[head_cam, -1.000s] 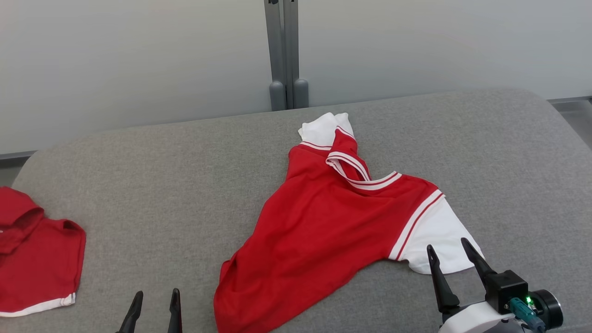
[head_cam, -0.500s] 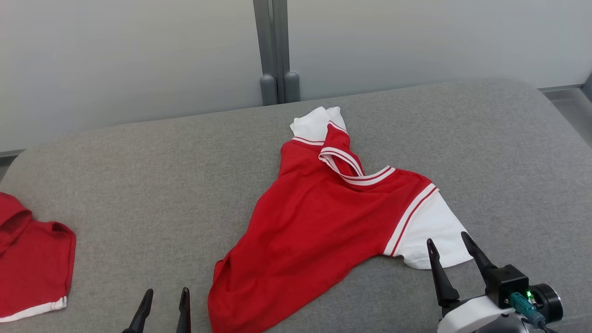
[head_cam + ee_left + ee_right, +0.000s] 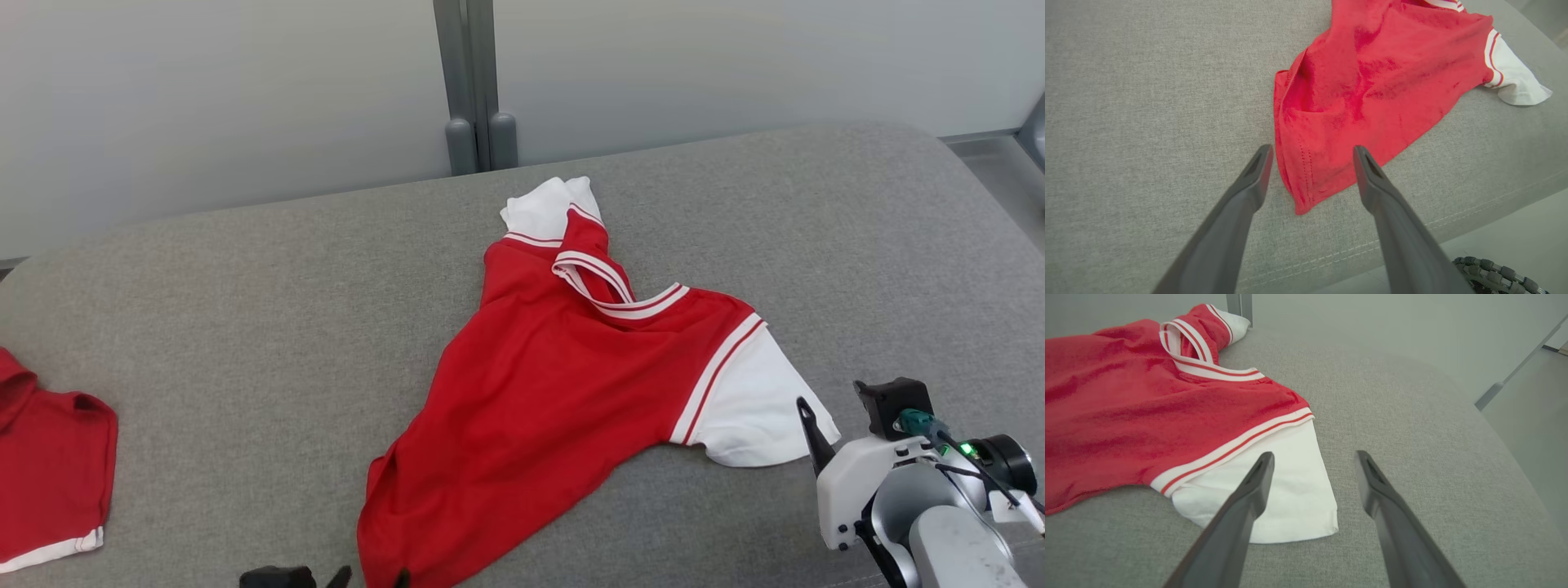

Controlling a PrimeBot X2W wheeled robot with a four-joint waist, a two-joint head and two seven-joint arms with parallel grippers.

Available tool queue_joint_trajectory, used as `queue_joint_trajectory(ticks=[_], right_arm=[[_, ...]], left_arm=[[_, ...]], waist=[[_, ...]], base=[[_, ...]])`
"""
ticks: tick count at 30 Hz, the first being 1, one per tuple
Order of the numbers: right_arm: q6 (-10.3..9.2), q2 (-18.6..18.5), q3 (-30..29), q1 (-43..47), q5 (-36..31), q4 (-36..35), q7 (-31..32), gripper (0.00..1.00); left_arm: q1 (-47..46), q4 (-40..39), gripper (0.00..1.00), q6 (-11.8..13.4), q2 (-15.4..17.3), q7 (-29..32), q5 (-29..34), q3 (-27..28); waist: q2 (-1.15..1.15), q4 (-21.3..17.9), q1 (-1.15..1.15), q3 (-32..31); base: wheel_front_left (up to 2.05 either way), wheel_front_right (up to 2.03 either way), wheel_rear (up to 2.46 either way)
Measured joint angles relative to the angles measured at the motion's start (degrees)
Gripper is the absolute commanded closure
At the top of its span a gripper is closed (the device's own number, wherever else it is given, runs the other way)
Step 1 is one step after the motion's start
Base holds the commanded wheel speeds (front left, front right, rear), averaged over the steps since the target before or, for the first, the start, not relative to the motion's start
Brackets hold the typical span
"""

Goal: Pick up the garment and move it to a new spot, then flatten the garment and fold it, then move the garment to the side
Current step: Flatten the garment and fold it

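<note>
Grey padded worktop (image 3: 245, 310) runs under a pale wall, and the whole head view has slid a little, so the camera has turned, not the cloth. The red shirt (image 3: 563, 367) lies rumpled in the middle, with nothing gripping it. The right claw (image 3: 1313, 455) has rolled at the wrist and now hangs spread wide over the outer edge of the white sleeve (image 3: 1294, 498). The left claw (image 3: 1311, 151), also spread and empty, straddles the near hem corner (image 3: 1306, 192). Both look lined up for a two-point grasp, not yet begun.
</note>
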Motion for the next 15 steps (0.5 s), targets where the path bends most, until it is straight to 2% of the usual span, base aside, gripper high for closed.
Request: queue_joint_trajectory(ticks=[3, 6, 15], right_arm=[[0.00, -2.6, 1.4, -1.0, 2.1, 2.3, 7.6, 0.00], [0.00, -4.2, 1.6, -2.4, 3.1, 3.0, 11.5, 0.00], [0.00, -3.4, 1.0, -5.0, 3.3, 3.2, 12.4, 0.00]], left_arm=[[1.8, -3.7, 0.00, 0.2, -0.4, 6.3, -2.6, -1.6], [2.1, -4.3, 0.00, 0.4, 0.4, 10.0, -1.9, -3.1], [-1.0, -0.4, 0.00, 1.2, -0.1, 9.9, -1.5, -4.3]], waist=[[0.00, 0.0, 0.00, 0.8], [0.00, 0.0, 0.00, 1.9], [0.00, -0.2, 0.00, 5.6]], base=[[0.00, 0.00, 0.00], [0.00, 0.00, 0.00], [0.00, 0.00, 0.00]])
